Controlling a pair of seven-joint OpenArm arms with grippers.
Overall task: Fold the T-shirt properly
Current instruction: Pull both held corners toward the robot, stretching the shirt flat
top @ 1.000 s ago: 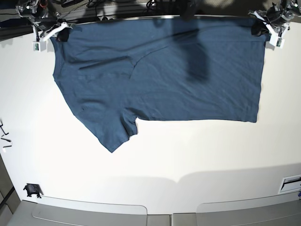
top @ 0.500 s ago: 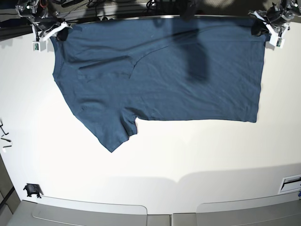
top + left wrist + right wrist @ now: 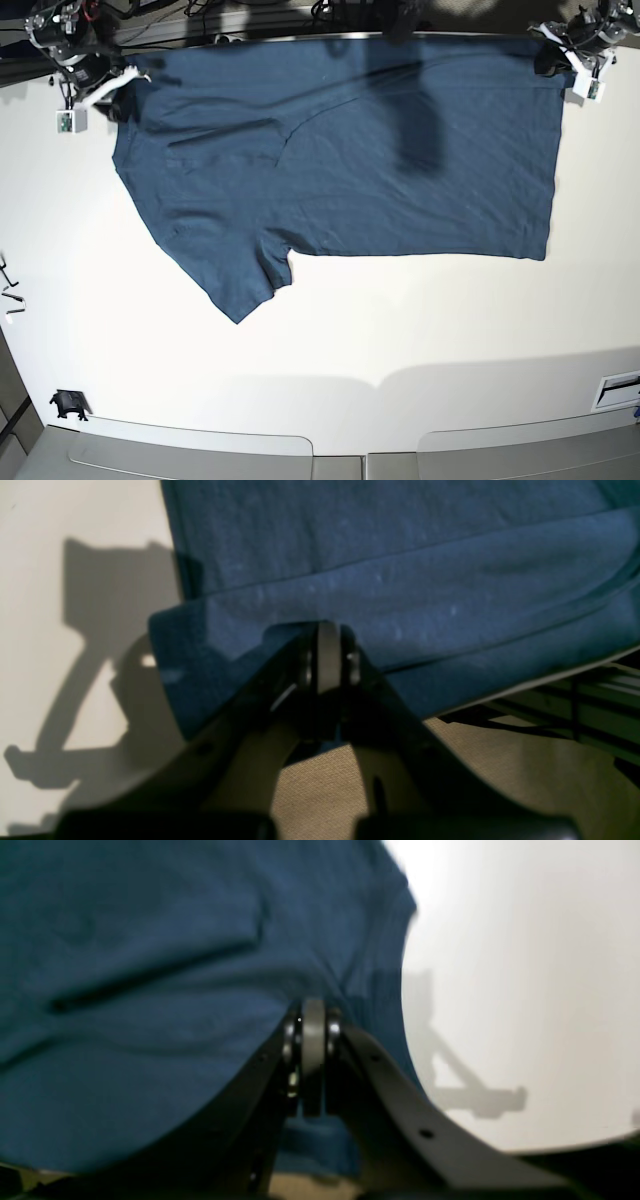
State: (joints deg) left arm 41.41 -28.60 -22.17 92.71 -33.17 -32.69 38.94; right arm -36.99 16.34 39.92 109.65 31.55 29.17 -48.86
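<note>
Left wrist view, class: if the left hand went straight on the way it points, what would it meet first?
The T-shirt: the left hand is shut and empty above its folded edge, so cloth lies directly ahead.

Plain dark teal-blue cotton T-shirt (image 3: 340, 150): its top hem is lying along the white bench's (image 3: 400, 330) far edge. Right wrist view is blurring cloth detail. Both wrist views are cropping the shirt; fingertips are hiding cloth.
</note>
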